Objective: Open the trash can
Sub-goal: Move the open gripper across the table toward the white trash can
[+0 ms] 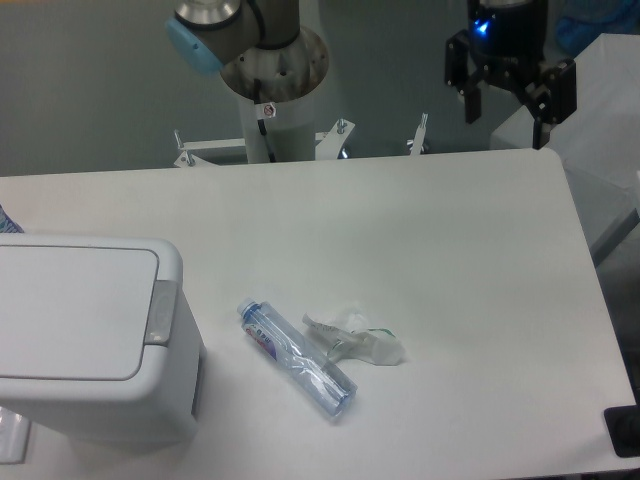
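My claw [505, 112] hangs high over the far right corner of the counter [420, 240], fingers spread wide with nothing between them — a blue light glows on its body. Well apart from it, down at the near left, sits the trash can [85, 340], lid flat and closed, grey latch tab [161, 313] on its right edge. Between them lie a clear plastic bottle [297, 358] on its side and a crumpled wrapper [358, 340] just beside it.

a clear bottle [296, 359] lies touching crumpled plastic wrap [356, 340].
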Controlling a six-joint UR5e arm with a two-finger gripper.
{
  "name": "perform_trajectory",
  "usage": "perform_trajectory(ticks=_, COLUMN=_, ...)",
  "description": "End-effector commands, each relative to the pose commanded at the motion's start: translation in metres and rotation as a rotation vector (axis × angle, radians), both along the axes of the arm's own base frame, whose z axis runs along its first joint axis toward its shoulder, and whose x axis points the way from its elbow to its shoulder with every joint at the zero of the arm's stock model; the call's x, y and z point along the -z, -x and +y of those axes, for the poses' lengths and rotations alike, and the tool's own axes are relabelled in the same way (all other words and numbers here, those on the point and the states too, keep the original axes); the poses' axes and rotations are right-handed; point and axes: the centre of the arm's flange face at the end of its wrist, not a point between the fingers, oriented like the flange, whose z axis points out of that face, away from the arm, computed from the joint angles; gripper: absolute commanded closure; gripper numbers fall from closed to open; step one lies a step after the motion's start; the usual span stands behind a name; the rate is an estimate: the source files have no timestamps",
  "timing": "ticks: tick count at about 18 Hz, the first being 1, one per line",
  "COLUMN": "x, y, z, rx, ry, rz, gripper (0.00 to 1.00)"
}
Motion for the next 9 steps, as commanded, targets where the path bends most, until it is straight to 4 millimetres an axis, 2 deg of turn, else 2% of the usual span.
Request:
perform_trajectory(ticks=5, x=0.000, y=-0.016, z=0.025, rx=-0.089, ry=-0.069, rz=-0.023, gripper=0.00)
perform_trajectory(ticks=9, x=0.003, y=-0.030, z=0.052, rx=-0.192, ry=-0.159, rz=-0.055, gripper=0.00)
